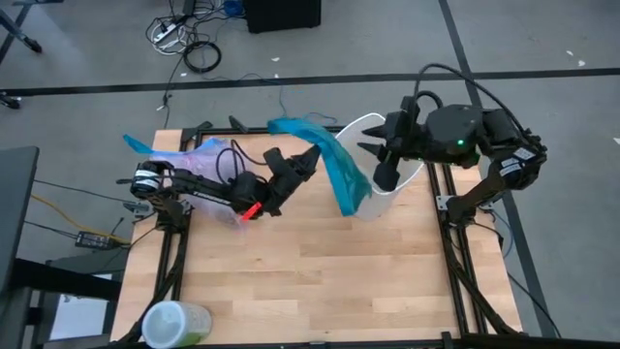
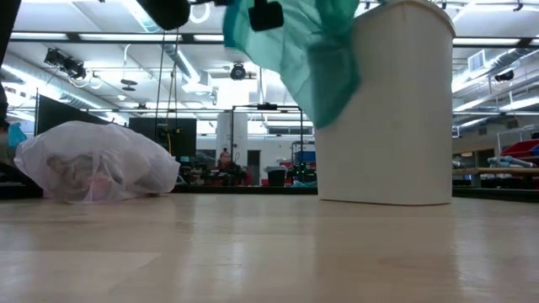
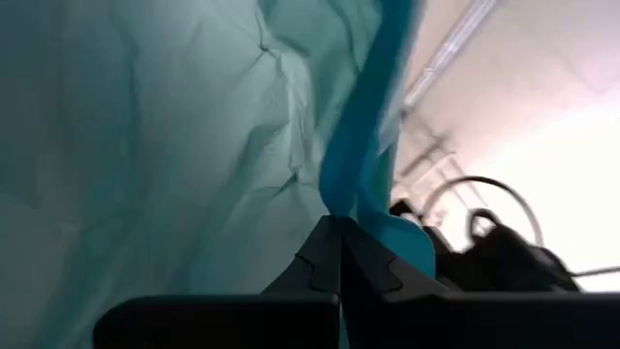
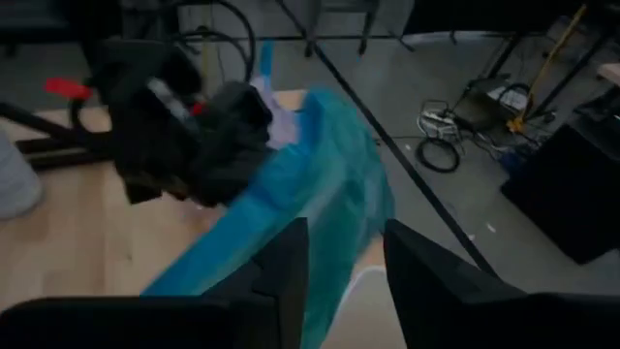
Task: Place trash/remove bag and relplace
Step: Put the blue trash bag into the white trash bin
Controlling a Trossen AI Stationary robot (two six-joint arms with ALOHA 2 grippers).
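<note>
The pale pink-lavender bag (image 1: pixel 199 160) lies full and knotted on the tabletop (image 1: pixel 320 281) at the far left corner, partly covered by the left arm; in the low view it rests as a soft heap (image 2: pixel 97 162), and the trash inside shows only as dim shapes through the plastic. A teal-green bag (image 1: pixel 334 165) hangs in the air between the arms, and one end hangs down outside the white bin (image 1: pixel 392 184). The left pincer (image 1: pixel 308 158) is pressed together on an edge of this teal-green bag; its wrist view shows the fingertips (image 3: pixel 334 257) closed on the fold. The right pincer (image 1: pixel 373 150) is above the bin opening, its fingers (image 4: pixel 281 267) spread with teal plastic seen between them, not gripped. The bin inside is partly hidden. A green-lidded container (image 1: pixel 176 324) stands at the near left corner, partly cut off.
</note>
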